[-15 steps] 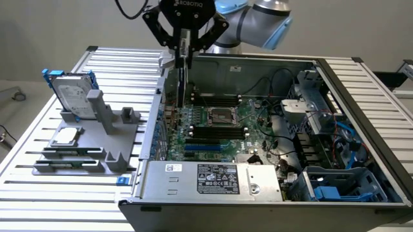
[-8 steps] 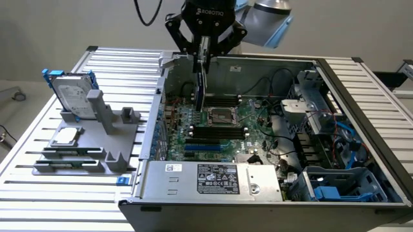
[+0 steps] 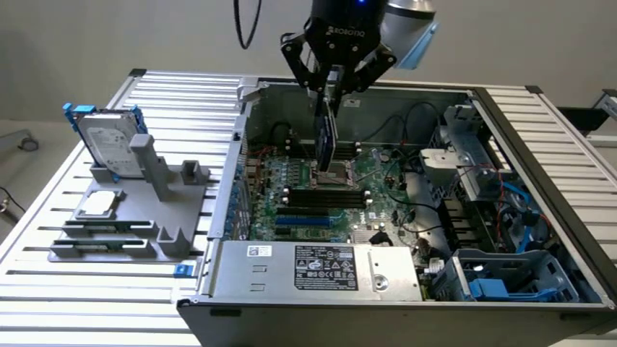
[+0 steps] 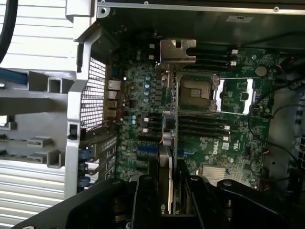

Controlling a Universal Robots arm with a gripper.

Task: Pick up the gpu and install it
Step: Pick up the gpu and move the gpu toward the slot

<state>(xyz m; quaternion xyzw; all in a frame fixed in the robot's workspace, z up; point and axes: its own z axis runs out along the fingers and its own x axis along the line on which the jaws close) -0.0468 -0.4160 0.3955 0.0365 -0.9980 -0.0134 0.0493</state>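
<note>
The gpu (image 3: pixel 327 137) — thin green card, black shroud — is pinched in the black gripper (image 3: pixel 334 87) over the green motherboard (image 3: pixel 386 196) (lifted, not seated).

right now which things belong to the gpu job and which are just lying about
In the job: gpu, gripper holding it, motherboard, case.
Lying about: hard drive, small silver chip, grey stand.

The gpu (image 3: pixel 327 137), a thin dark card with silver end bracket, hangs vertically, edge-on, over the motherboard (image 3: pixel 386 210).
</note>
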